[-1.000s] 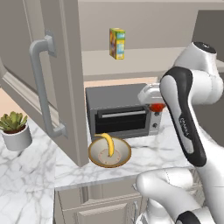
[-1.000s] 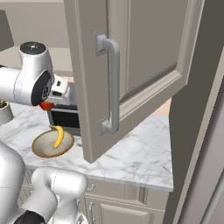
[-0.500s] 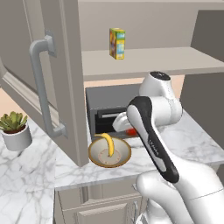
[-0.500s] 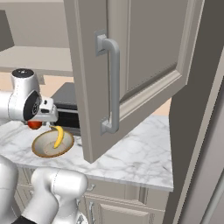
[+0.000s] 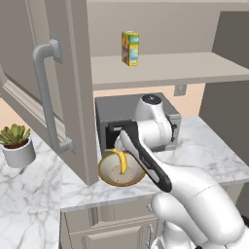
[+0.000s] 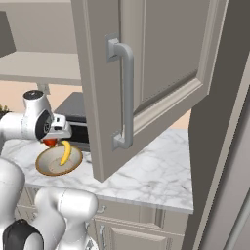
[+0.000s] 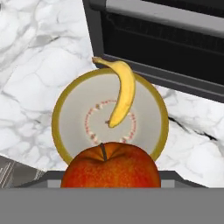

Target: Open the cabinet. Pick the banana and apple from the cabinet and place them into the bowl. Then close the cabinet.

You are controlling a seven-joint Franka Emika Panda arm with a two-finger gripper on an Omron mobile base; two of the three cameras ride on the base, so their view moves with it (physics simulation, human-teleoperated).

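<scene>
From the left base view, a marbled white bench (image 5: 214,151) carried a dark oven (image 5: 136,124) against the wall, a potted plant (image 5: 17,146) toward its left end, and the bowl (image 5: 121,170) near the front edge with the banana (image 5: 121,160) in it. The cabinet (image 5: 53,87) stood open, a carton (image 5: 130,47) on its shelf.

From the right base view, the gripper (image 6: 51,141) hung over the bowl's back rim, the apple (image 6: 50,142) beneath it.

From the hand view, the apple sat between the jaws, apparently gripped; the fingers themselves were hidden.

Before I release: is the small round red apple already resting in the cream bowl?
No, the red apple sits in the tool above the cream bowl.
</scene>
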